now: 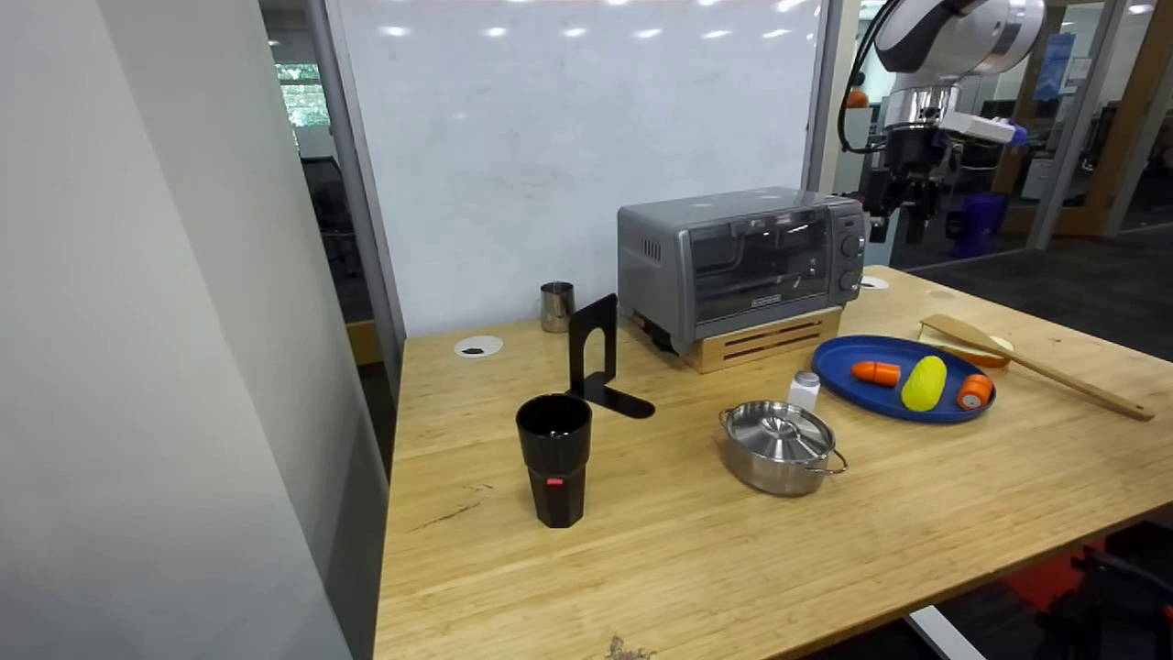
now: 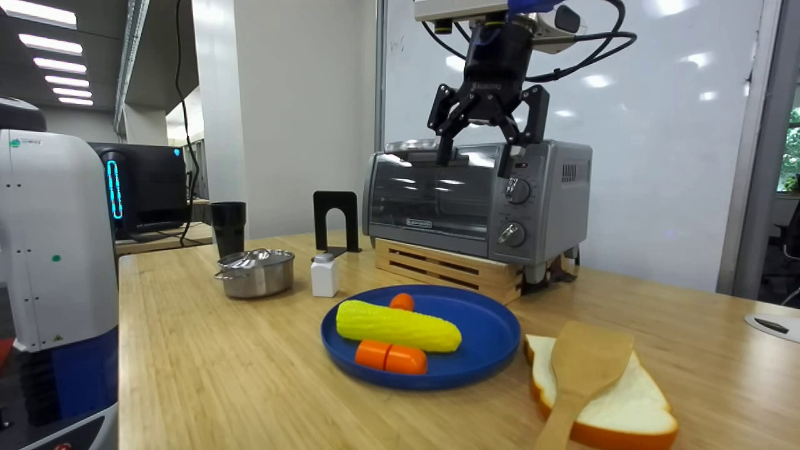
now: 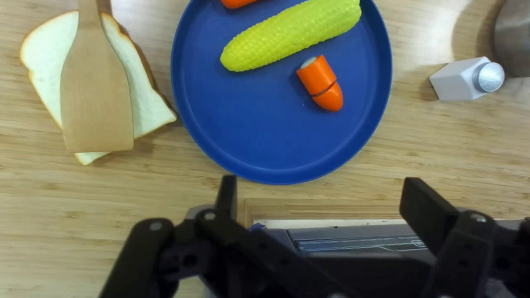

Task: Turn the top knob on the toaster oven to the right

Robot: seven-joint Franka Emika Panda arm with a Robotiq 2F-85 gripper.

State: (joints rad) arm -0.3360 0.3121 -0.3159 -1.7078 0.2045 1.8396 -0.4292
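Near the far edge of the table (image 2: 237,362) sits the toaster oven (image 2: 478,206); by its top knob (image 2: 517,190) hangs the gripper (image 2: 474,159), spread (approach step, probably); alignment, then pinching, should follow.

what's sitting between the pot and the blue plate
A white shaker stands between the pot and the blue plate, as the wrist view shows clearly.

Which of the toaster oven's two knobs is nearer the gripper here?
The top knob. In both exterior views, the open gripper hangs closer to its height; the bottom knob sits beneath, farther away.
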